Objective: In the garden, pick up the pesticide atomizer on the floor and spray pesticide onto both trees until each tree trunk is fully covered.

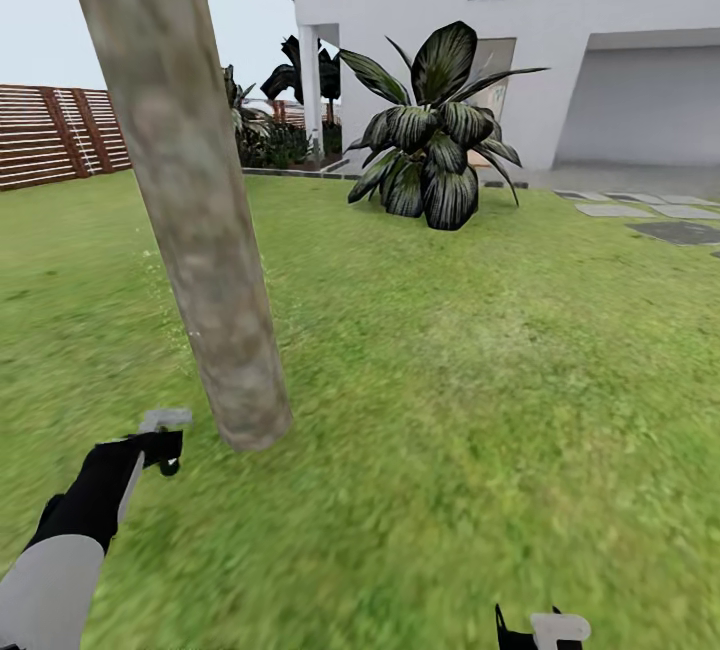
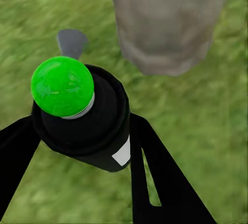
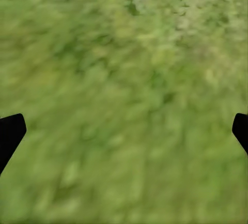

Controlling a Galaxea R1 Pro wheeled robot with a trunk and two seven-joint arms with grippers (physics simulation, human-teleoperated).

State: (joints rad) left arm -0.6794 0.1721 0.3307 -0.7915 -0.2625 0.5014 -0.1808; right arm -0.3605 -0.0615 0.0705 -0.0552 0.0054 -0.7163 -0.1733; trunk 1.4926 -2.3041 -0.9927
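In the garden, one tree's thick grey-brown tree trunk (image 1: 190,200) leans up out of the grass lawn (image 1: 450,350) at the left of the head view. Its base (image 2: 165,22) stands just ahead of my left gripper (image 1: 150,452). That gripper (image 2: 82,131) is shut on the pesticide atomizer (image 2: 82,125), a small dark bottle with a white label. The dot on its top glows green, and its grey nozzle (image 1: 165,419) points towards the trunk. My right gripper (image 1: 545,630) hangs open over bare grass at the bottom edge, its fingertips (image 3: 10,131) wide apart. Pesticide on the bark is too small to tell.
A brown slatted fence (image 1: 50,135) runs along the far left. A big dark-leaved plant (image 1: 435,145) stands in front of the white house (image 1: 560,40). Stepping stones (image 1: 650,215) lie at the far right. Open lawn stretches to the right of the trunk.
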